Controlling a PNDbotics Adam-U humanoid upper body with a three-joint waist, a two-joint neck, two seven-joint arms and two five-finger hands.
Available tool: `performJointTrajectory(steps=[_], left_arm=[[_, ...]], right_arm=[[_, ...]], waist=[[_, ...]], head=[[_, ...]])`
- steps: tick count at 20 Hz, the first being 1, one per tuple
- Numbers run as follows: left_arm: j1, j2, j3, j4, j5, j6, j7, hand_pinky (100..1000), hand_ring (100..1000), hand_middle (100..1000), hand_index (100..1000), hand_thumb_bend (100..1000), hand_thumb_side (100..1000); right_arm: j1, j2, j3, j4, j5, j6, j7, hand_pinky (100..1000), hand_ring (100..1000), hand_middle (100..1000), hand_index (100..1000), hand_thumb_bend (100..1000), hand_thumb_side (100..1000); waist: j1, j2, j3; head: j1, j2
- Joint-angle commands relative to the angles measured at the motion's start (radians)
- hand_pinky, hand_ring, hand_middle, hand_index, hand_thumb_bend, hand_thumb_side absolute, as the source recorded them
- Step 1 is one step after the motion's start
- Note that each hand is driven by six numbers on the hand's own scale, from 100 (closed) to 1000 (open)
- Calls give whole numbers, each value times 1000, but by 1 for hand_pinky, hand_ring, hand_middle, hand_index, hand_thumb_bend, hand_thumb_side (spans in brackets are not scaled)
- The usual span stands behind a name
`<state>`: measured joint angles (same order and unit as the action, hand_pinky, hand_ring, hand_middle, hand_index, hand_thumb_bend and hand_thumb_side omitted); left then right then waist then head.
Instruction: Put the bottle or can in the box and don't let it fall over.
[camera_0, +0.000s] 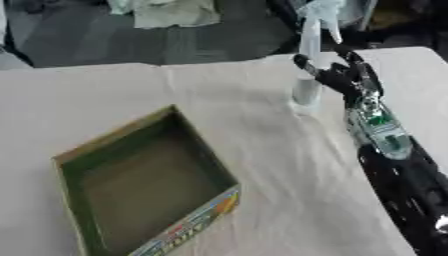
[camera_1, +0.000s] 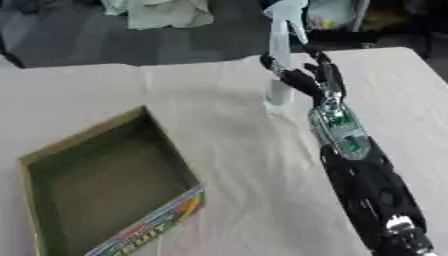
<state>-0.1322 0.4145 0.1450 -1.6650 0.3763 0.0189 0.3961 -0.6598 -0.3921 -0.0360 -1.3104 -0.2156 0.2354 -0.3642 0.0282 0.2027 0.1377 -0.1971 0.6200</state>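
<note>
Your right hand curls around the upright white spray bottle near the table's far edge.

The right arm comes in from the lower right corner and stretches up and away across the desk, its black forearm leading to a silver wrist section with green parts showing. The right hand is at the far end of the reach, its dark fingers spread and curved around the lower part of a tall pale spray bottle that stands upright. Whether the fingers actually touch it cannot be told. The left arm and hand show in neither view.
</note>
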Motion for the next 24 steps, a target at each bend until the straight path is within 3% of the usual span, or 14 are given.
performJointTrajectory(steps=[1,24], left_arm=[[-7,18,5,-13,0,-1,-3,789,779,734,780,601,767],[-8,17,5,-11,1,-2,-4,790,779,734,780,598,768]], right_arm=[[-25,-16,-2,-15,14,4,-7,705,960,990,895,766,246],[-52,-8,-1,13,44,11,-28,705,957,979,885,749,236]], waist=[[2,-11,1],[6,-9,0]], head=[[-4,-14],[-10,-20]])
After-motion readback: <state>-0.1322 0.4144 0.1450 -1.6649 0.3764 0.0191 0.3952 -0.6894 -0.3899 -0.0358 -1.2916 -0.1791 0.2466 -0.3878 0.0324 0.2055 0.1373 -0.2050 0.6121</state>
